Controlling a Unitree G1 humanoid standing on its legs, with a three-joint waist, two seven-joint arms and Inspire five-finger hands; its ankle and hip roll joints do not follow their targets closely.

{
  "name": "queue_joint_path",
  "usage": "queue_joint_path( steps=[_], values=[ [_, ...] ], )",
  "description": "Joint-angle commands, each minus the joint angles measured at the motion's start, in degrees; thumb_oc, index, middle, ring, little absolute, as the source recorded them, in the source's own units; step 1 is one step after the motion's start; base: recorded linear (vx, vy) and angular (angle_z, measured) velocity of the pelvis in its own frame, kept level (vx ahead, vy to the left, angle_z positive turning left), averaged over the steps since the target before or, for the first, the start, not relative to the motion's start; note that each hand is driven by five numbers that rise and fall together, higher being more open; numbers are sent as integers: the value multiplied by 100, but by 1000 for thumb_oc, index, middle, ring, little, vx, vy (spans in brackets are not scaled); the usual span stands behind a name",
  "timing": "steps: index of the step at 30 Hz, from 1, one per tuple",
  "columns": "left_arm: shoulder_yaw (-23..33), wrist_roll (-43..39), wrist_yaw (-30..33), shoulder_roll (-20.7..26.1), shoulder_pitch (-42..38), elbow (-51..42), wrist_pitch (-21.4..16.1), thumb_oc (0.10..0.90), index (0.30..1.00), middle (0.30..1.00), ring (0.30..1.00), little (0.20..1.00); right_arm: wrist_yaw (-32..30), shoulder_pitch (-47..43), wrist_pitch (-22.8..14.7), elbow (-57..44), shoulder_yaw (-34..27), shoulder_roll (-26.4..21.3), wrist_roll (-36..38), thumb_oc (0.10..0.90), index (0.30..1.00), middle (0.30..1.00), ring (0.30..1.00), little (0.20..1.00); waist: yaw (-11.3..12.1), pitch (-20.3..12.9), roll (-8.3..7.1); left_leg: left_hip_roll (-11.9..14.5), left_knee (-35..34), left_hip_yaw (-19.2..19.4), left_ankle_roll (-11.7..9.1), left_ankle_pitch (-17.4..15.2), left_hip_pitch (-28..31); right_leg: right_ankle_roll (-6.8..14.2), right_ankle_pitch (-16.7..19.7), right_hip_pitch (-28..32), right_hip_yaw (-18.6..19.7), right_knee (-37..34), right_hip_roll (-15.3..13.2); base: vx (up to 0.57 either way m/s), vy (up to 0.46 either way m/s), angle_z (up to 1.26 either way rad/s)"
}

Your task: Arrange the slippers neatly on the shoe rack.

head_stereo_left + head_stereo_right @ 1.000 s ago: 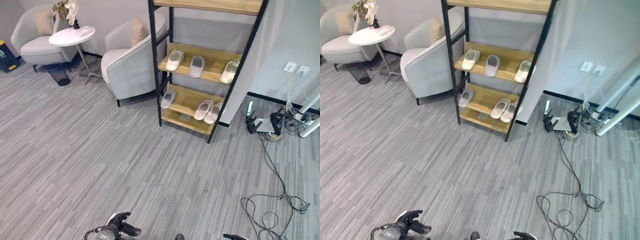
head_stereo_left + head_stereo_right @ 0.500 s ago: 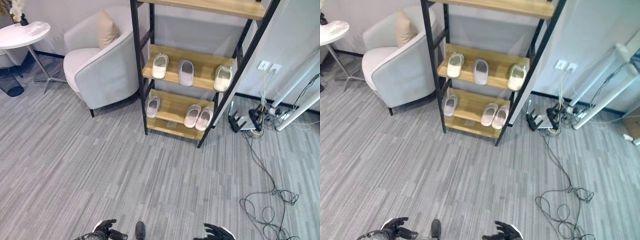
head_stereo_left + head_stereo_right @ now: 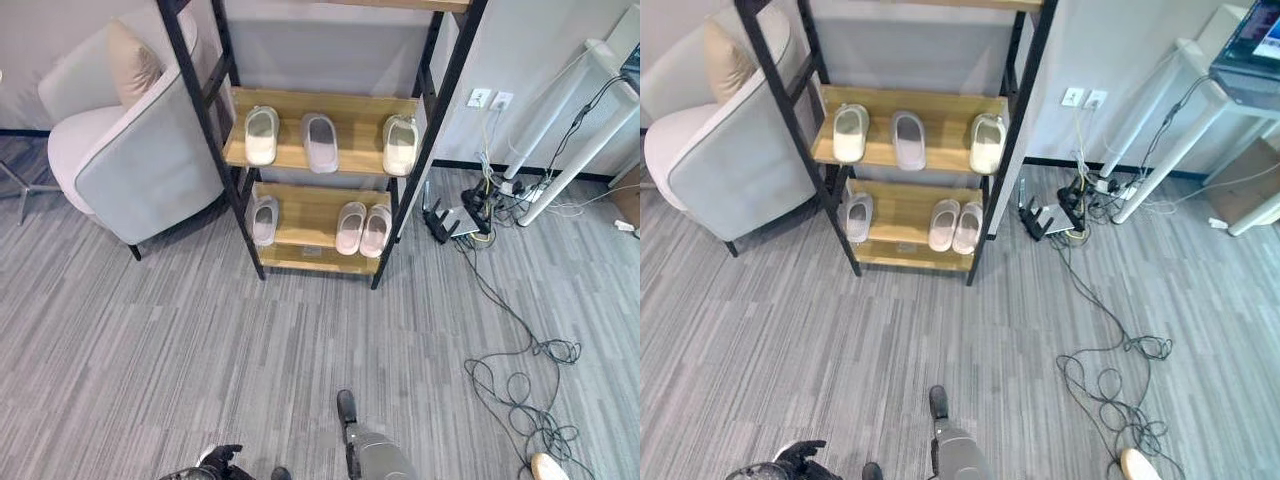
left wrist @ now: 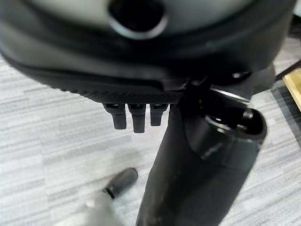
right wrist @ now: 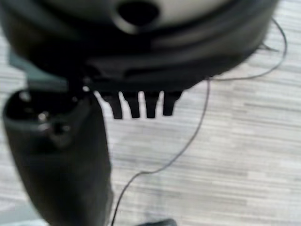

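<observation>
The shoe rack (image 3: 330, 150) stands at twelve o'clock, well apart from both hands. Three slippers (image 3: 320, 142) are spread along its upper shelf; a lone slipper (image 3: 264, 219) and a pair (image 3: 362, 229) sit below. Approach squarely first. The left hand (image 4: 134, 115) and right hand (image 5: 141, 104) hang with fingers straight and empty.

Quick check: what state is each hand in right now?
Left hand: open, fingers straight over the carpet, holding nothing.
Right hand: open, fingers straight over the carpet, holding nothing.
</observation>
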Motion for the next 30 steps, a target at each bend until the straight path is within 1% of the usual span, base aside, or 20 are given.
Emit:
queue_joint_path(
  steps=[1, 3, 4, 5, 6, 8, 9, 10, 11, 12, 13, 15, 17, 19, 23, 24, 25, 26, 27, 30],
  values=[
    [-80, 233, -5, 119, 101, 214, -116, 800, 900, 900, 900, 900, -136, -63, -125, 230, -179, -418, 70, 800, 900, 900, 900, 900, -60, -330, -34, -368, 731, -13, -153, -396, 300, 128, -288, 309, 312, -101, -19, 465, -214, 33],
    [-38, 162, -32, 74, 133, 207, -111, 800, 900, 900, 900, 900, -133, -143, -135, 213, -183, -501, 73, 800, 900, 900, 900, 900, -31, -328, 34, -202, 1497, 12, -462, 60, 113, -37, -455, 499, 299, 58, 80, 359, -238, 45],
    [-42, 107, -53, 89, 123, 143, -117, 800, 900, 900, 900, 900, -130, -178, -147, 144, -144, -530, 83, 800, 900, 900, 900, 900, 30, -270, -11, -124, 2190, 17, -557, 344, -218, -106, -557, 632, 304, 85, 43, 219, -240, 45],
    [-81, 91, -13, 102, 91, 66, -120, 800, 900, 900, 900, 900, -148, -213, -180, 27, -64, -558, 87, 800, 900, 900, 900, 900, 96, -187, -93, -101, 3053, -88, -607, 591, -655, -230, -656, 748, 323, 130, 45, 174, -234, 30],
    [-100, 71, 12, 118, 61, 5, -111, 800, 900, 900, 900, 900, -168, -250, -193, -61, -3, -573, 68, 800, 900, 900, 900, 900, 176, -115, -172, -65, 3524, -73, -609, 773, -911, -308, -756, 880, 372, 144, 34, 203, -244, 30],
    [-124, 13, 90, 187, -2, -114, -112, 800, 900, 900, 900, 900, -177, -301, -210, -468, 223, -612, 24, 800, 900, 900, 900, 900, 331, -1, -354, 68, 4022, 112, -528, 819, -1481, -404, -897, 1134, 408, 146, -5, 235, -201, 2],
    [-126, -28, 163, 219, -37, -179, -128, 800, 900, 900, 900, 900, -215, -271, -259, -642, 300, -601, 35, 800, 900, 900, 900, 900, 416, 30, -441, 134, 3941, 212, -467, 726, -1743, -422, -974, 1277, 402, 130, -1, 184, -117, -23],
    [-128, -29, 163, 221, -34, -181, -127, 800, 900, 900, 900, 900, -217, -264, -256, -648, 299, -599, 35, 800, 900, 900, 900, 900, 427, 46, -427, 156, 3980, 213, -467, 689, -1736, -422, -986, 1295, 406, 135, 18, 287, -43, -11],
    [-116, -49, 191, 269, -17, -237, -147, 800, 900, 900, 900, 900, -163, -141, -283, -833, 412, -569, 15, 800, 900, 900, 900, 900, 521, 59, -476, 203, 3372, 252, -400, 624, -1884, -405, -1111, 1446, 453, 96, 74, 194, 12, -8],
    [-118, -49, 192, 270, -12, -238, -147, 800, 900, 900, 900, 900, -163, -136, -283, -836, 413, -568, 15, 800, 900, 900, 900, 900, 529, 74, -479, 203, 3370, 260, -399, 609, -1855, -403, -1124, 1469, 459, 98, 73, 393, 71, -10],
    [-88, -51, 250, 351, -2, -237, -169, 800, 900, 900, 900, 900, -129, -73, -305, -994, 531, -592, -45, 800, 900, 900, 900, 900, 666, 84, -519, 274, 2581, 172, -394, 625, -2020, -333, -1241, 1617, 461, 84, 95, 313, 110, -22],
    [-63, -57, 266, 380, 8, -194, -170, 800, 900, 900, 900, 900, -106, -59, -318, -1008, 598, -590, -119, 800, 900, 900, 900, 900, 805, 69, -514, 315, 1726, -149, -446, 758, -2033, -273, -1376, 1809, 559, 61, 142, 378, 156, -40],
    [-46, -16, 281, 404, 15, -94, -152, 800, 900, 900, 900, 900, -97, -73, -324, -958, 643, -574, -195, 800, 900, 900, 900, 900, 904, 39, -517, 409, 1341, -461, -546, 1024, -2131, -207, -1474, 2017, 639, 31, 123, 331, 161, -60],
    [32, 18, 254, 369, 84, 86, -119, 800, 900, 900, 900, 900, -76, -67, -343, -889, 605, -532, -223, 800, 900, 900, 900, 900, 948, -54, -530, 396, 1165, -621, -552, 977, -2036, -117, -1503, 2166, 777, -35, 44, 333, 218, -58],
    [17, 240, 200, 386, 128, 208, -79, 800, 900, 900, 900, 900, 8, -97, -345, -828, 524, -417, -147, 800, 900, 900, 900, 900, 901, -184, -587, 259, 1215, -404, -468, 758, -1862, 97, -1365, 2128, 983, -70, -265, 221, 236, -68],
    [17, 241, 200, 387, 127, 208, -79, 800, 900, 900, 900, 900, 8, -96, -345, -829, 523, -416, -147, 800, 900, 900, 900, 900, 909, -183, -591, 258, 1218, -394, -466, 752, -1858, 99, -1366, 2130, 991, -72, -269, 127, 263, -34],
    [-69, 308, 193, 432, 57, 59, -118, 800, 900, 900, 900, 900, 2, -153, -378, -1010, 505, -387, -79, 800, 900, 900, 900, 900, 882, -226, -618, 170, 1268, -218, -351, 590, -1833, 238, -1252, 2007, 1097, -41, -433, 67, 171, -11],
    [-70, 308, 193, 433, 57, 59, -118, 800, 900, 900, 900, 900, 2, -151, -376, -1013, 504, -386, -79, 800, 900, 900, 900, 900, 890, -229, -620, 169, 1272, -209, -349, 585, -1834, 241, -1253, 2003, 1106, -39, -435, 101, 337, -24],
    [-121, 304, 213, 480, -8, -95, -153, 800, 900, 900, 900, 900, -18, -221, -407, -1417, 497, -394, -44, 800, 900, 900, 900, 900, 864, -237, -610, 95, 1237, -25, -225, 465, -1782, 366, -1089, 1703, 1145, 225, -556, 20, 242, -45],
    [-137, 258, 243, 573, -100, -271, -173, 800, 900, 900, 900, 900, -65, -283, -489, -2151, 502, -453, -29, 800, 900, 900, 900, 900, 817, -165, -550, 52, 1156, 201, -127, 411, -1683, 522, -863, 1295, 1049, 720, -613, -3, 223, -52]
  ],
)
